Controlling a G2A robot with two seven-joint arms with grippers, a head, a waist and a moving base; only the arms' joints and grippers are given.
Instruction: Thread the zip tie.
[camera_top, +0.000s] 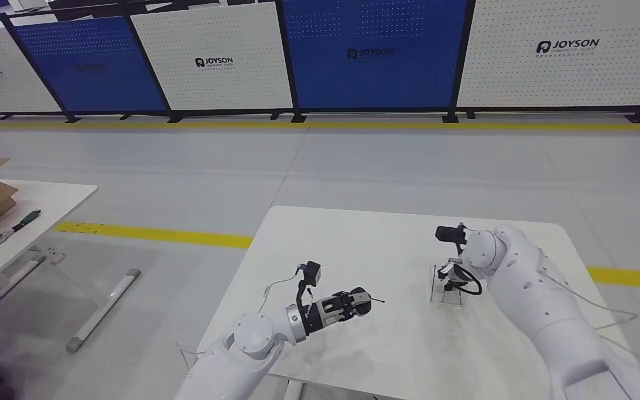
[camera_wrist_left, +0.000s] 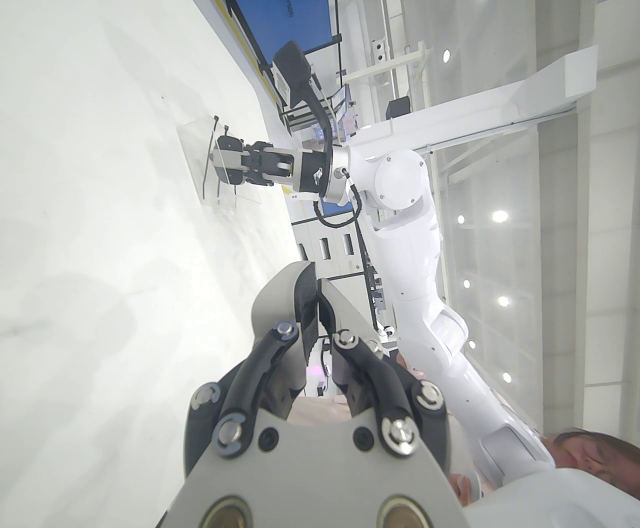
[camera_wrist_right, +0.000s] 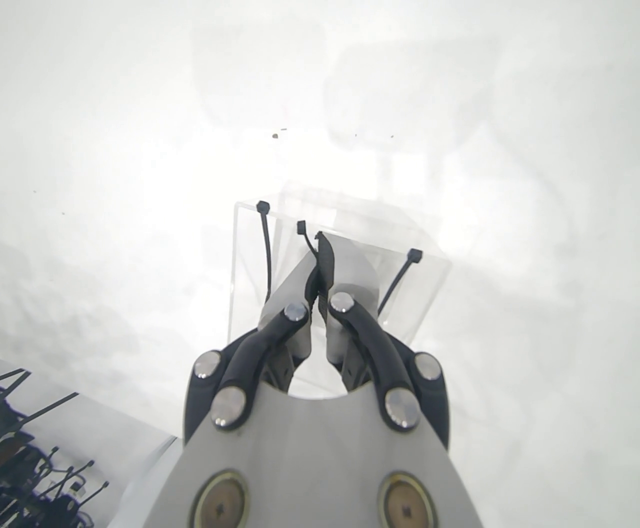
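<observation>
Right gripper (camera_wrist_right: 320, 257): closed, pinching the strap of the middle zip tie (camera_wrist_right: 306, 236) just behind its head.
Middle zip tie: head just ahead of the fingertips, leaning on the clear holder (camera_wrist_right: 239, 260); strap running back between the pads.
Spare ties: two more, one (camera_wrist_right: 266, 240) on each side (camera_wrist_right: 400, 277) of the closed fingers, in the same holder.
Left gripper (camera_wrist_left: 315, 295): closed, well apart from the holder, above the table (camera_top: 400, 240). Thin dark zip tie held between the pads; its end sticks out past the tips in the top view.
Done, as judged: two ties gripped, one in each gripper.
Outstanding, as judged: lift clear of the holder, bring tail to head, feed through. No loop formed yet.
</observation>
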